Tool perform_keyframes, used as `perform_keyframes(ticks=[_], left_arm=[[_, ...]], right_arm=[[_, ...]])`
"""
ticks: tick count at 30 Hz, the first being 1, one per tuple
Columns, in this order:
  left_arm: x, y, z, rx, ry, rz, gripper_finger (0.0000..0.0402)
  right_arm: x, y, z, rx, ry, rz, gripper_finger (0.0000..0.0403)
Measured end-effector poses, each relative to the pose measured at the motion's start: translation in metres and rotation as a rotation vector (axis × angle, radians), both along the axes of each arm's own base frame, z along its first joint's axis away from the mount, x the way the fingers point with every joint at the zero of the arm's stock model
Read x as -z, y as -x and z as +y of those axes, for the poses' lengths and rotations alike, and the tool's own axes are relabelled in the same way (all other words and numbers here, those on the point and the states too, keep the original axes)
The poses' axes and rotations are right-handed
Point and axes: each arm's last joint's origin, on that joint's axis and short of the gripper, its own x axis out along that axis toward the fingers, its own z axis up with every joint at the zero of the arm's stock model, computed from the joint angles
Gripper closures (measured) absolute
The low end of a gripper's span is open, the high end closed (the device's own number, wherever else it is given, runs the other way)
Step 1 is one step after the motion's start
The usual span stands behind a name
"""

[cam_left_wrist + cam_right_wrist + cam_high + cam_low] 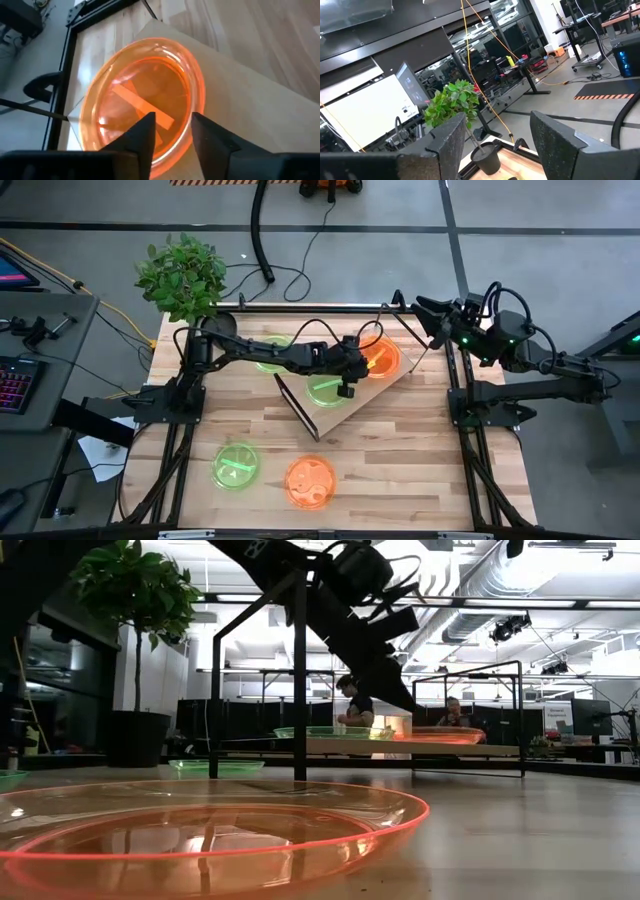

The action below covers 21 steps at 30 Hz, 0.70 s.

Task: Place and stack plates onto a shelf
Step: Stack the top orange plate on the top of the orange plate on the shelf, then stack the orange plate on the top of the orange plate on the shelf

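Observation:
The shelf (345, 402) is a light-wood board lying askew at the table's far middle. An orange plate (383, 358) and a green plate (324, 389) rest flat on it. My left gripper (172, 127) is open just above the orange plate (142, 95). One finger stands over the plate's inside and the other outside its rim. Another green plate (270, 358) lies on the table behind the shelf, partly under the left arm. A green plate (236, 465) and an orange plate (311, 480) lie near the table's near edge. My right gripper (497, 145) is open, raised over the far right corner. My left gripper straddles the orange plate's rim (192, 107), coming from above and slanting toward the right. I cannot tell whether a finger touches the rim. The plate lies flat on the shelf board (250, 105).
A leafy plant (182, 272) in a dark pot (221, 323) stands at the far left corner. A black metal frame (300, 307) runs along the table's edges. Bare tabletop (420, 460) shows at the near right. People sit in the room beyond (355, 705).

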Motion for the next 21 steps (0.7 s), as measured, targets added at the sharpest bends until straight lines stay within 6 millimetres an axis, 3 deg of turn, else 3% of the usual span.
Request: perform_keyframes(ticks=[6, 10, 15, 18, 21], left_arm=[[-0.01, 0.007, 0.0, -0.019, 0.006, 0.022, 0.0242], [-0.037, 0.021, 0.0, -0.029, 0.015, 0.039, 0.0233], [-0.105, 0.062, 0.009, -0.097, 0.229, -0.064, 0.0232], [-0.149, 0.097, 0.02, -0.121, 0.429, -0.192, 0.0232], [-0.18, 0.138, 0.022, -0.108, 0.552, -0.349, 0.0232]], right_arm=[[0.0, 0.0, 0.0, 0.0, 0.0, 0.001, 0.0197], [0.0, -0.001, 0.0, 0.0, -0.001, 0.005, 0.0197], [0.003, -0.006, -0.001, -0.017, -0.017, 0.016, 0.0197], [0.006, -0.014, -0.001, -0.051, -0.017, 0.042, 0.0197], [0.011, -0.024, -0.001, -0.106, -0.038, 0.073, 0.0197]])
